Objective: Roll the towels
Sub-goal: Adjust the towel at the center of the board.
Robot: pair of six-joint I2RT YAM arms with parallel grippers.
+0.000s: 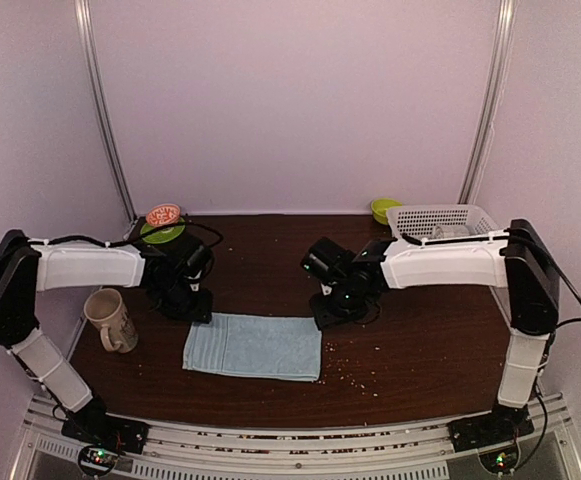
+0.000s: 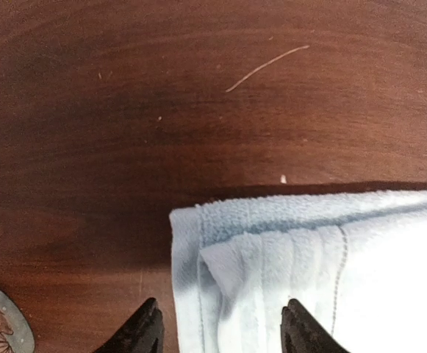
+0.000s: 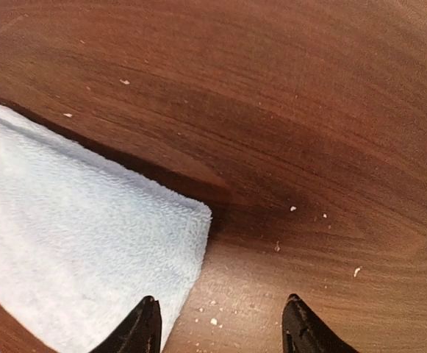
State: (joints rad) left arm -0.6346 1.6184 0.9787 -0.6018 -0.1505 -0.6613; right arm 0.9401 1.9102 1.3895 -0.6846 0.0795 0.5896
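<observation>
Well, I see the light blue towel (image 1: 253,346) flat on the tabletop (image 1: 420,340); left end effector (image 2: 222,327) at its far-left corner, right end effector (image 3: 220,323) at its far-right corner, both spread wide, holding nothing.

- The towel (image 1: 253,347) lies flat on the table (image 1: 420,340), lower centre of the top view.
- The mug (image 1: 110,320) stands left of the towel, apart from it.
- The left gripper (image 2: 224,331) is over the towel's upper-left corner, and the right gripper (image 3: 220,327) is beside its upper-right corner.
- The basket (image 1: 440,220) sits at upper right, with a bowl (image 1: 384,209) just left of it.
- A plate (image 1: 163,234) sits at upper left, behind the mug.
</observation>
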